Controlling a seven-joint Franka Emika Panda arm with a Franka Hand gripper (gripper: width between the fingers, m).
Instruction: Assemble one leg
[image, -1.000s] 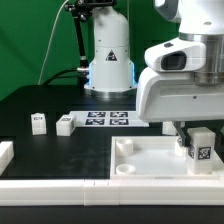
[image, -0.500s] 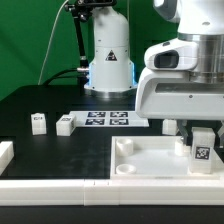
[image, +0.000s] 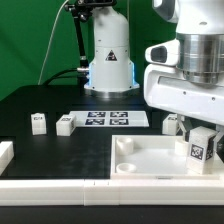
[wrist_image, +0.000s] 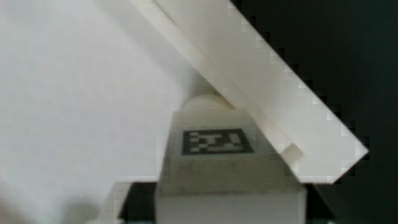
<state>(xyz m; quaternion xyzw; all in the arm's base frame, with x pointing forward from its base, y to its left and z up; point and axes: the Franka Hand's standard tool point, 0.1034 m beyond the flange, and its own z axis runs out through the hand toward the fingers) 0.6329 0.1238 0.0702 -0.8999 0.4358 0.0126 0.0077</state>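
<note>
While the tray (image: 150, 160) is sitting unclamped on the table, a skewed push is risking a shift or a jam; the claw (image: 203, 136) is closed on the leg (image: 201, 147), holding it at the tray's corner on the exterior view's right.

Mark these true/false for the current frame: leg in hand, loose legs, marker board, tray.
1. The hand holds a leg over the tray. True.
2. Two more legs lie on the table at the exterior view's left. True.
3. The marker board lies inside the tray. False: it lies on the table behind the tray.
4. The held leg shows no tag. False: a black-and-white tag faces the camera.
</note>
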